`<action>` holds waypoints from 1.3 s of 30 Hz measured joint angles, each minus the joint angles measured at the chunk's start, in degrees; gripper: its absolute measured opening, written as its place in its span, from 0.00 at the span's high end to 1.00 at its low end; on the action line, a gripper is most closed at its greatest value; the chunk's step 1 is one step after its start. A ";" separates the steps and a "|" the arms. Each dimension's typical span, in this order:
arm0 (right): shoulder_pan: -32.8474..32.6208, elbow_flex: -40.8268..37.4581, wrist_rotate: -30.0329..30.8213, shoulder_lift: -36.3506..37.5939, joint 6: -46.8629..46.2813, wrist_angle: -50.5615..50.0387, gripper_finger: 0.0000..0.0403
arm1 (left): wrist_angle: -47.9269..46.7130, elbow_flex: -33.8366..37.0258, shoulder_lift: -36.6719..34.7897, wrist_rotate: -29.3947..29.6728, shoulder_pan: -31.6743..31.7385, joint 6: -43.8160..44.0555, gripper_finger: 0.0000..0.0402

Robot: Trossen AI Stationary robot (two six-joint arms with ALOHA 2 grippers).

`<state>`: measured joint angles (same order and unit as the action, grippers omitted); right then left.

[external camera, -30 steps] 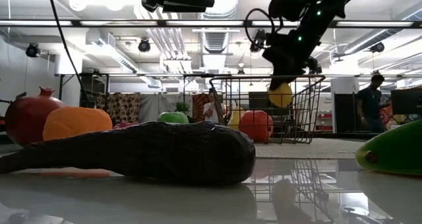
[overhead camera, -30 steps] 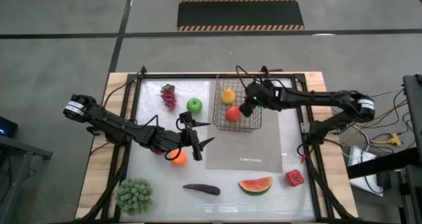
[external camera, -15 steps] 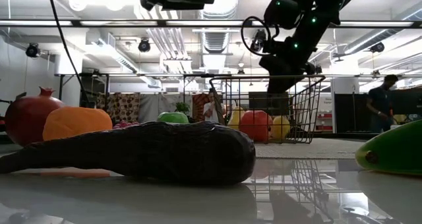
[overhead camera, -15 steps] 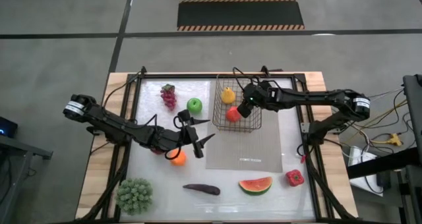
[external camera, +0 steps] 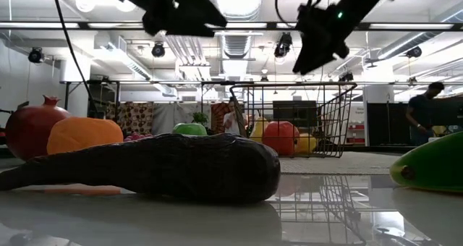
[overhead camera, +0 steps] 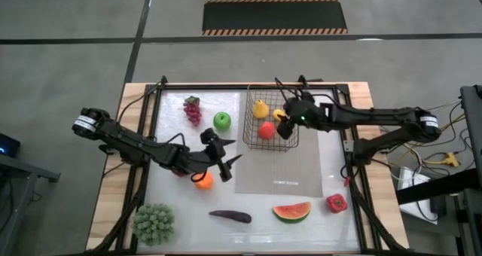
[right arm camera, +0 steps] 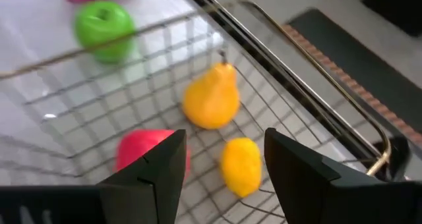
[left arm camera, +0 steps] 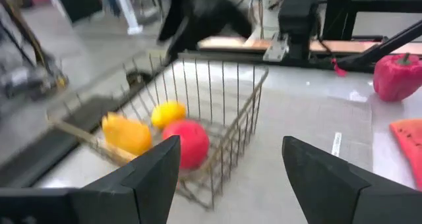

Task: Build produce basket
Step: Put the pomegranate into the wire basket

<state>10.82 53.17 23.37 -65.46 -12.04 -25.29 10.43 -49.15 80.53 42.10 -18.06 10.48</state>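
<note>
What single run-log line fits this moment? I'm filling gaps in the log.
right gripper: open, empty, above black wire-mesh basket | basket holds: yellow pear, small yellow lemon, red apple | left gripper: open, empty

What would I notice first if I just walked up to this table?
Probably the black wire basket near the back of the table, with a yellow pear, a red apple and a small yellow fruit already inside. The right hand hovers open just above it. Near the front edge lie a watermelon slice and a bumpy green bunch.
</note>
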 joint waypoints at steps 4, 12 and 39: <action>-4.42 0.00 0.03 2.85 1.14 0.03 0.53 | -4.82 0.00 0.00 -0.03 0.00 8.72 0.39; -13.85 0.00 0.15 5.55 4.14 0.26 0.54 | -17.55 -3.43 0.00 -3.17 0.00 21.77 0.39; -21.45 -6.36 0.20 5.67 3.83 6.35 0.54 | -80.48 -10.72 -1.85 -28.45 -6.80 23.74 0.39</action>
<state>-10.63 46.81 23.57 -59.79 -8.21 -18.94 -70.04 -59.86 78.68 13.65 -24.86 34.22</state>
